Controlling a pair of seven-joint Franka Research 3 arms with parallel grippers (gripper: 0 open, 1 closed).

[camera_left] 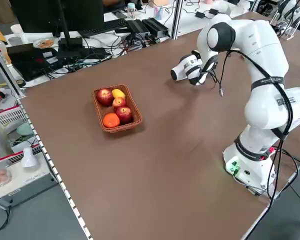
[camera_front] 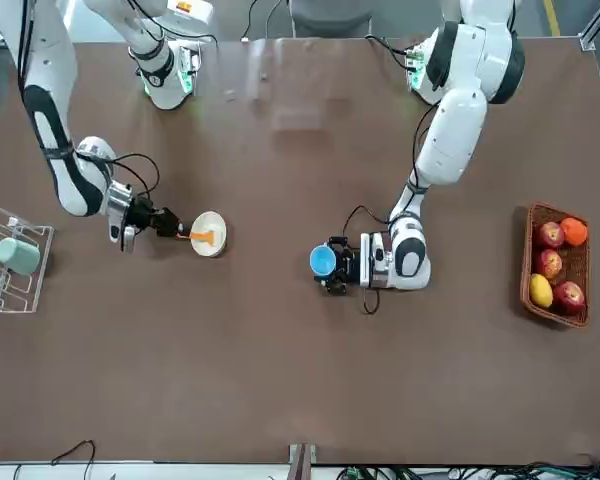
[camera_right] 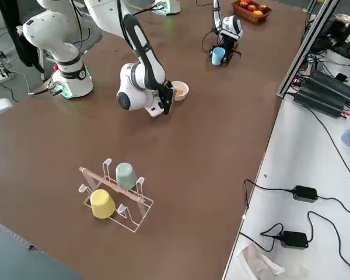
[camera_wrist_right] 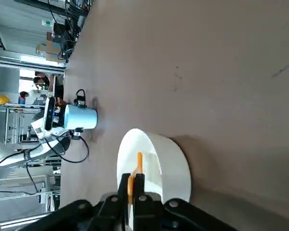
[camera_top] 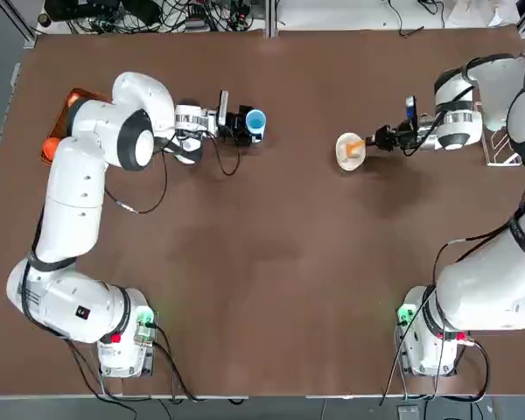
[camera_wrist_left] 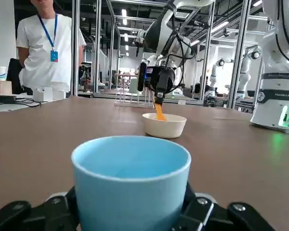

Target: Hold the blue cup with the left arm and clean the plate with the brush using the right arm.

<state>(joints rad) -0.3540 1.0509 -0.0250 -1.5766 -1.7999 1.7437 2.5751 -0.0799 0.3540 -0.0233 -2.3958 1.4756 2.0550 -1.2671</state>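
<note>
Top view: At 12 o'clock, the left gripper [camera_top: 244,123] grasps the blue cup [camera_top: 255,120], which could slip or buckle if the squeeze proves too light or too hard; at 2 o'clock, the brush [camera_top: 356,149], clenched in the right gripper [camera_top: 368,143], reaches over the plate [camera_top: 346,163], an unheld dish liable to skid or tip under off-centre pressure

Robotics lab around me, my two white arms [camera_top: 66,184] bolted at a brown table [camera_top: 271,262], at twelve o'clock tangled cables [camera_top: 188,16], in my left wrist view metal framing [camera_wrist_left: 238,53], more robot arms [camera_wrist_left: 243,77], a lanyard-wearing person [camera_wrist_left: 48,48]
</note>
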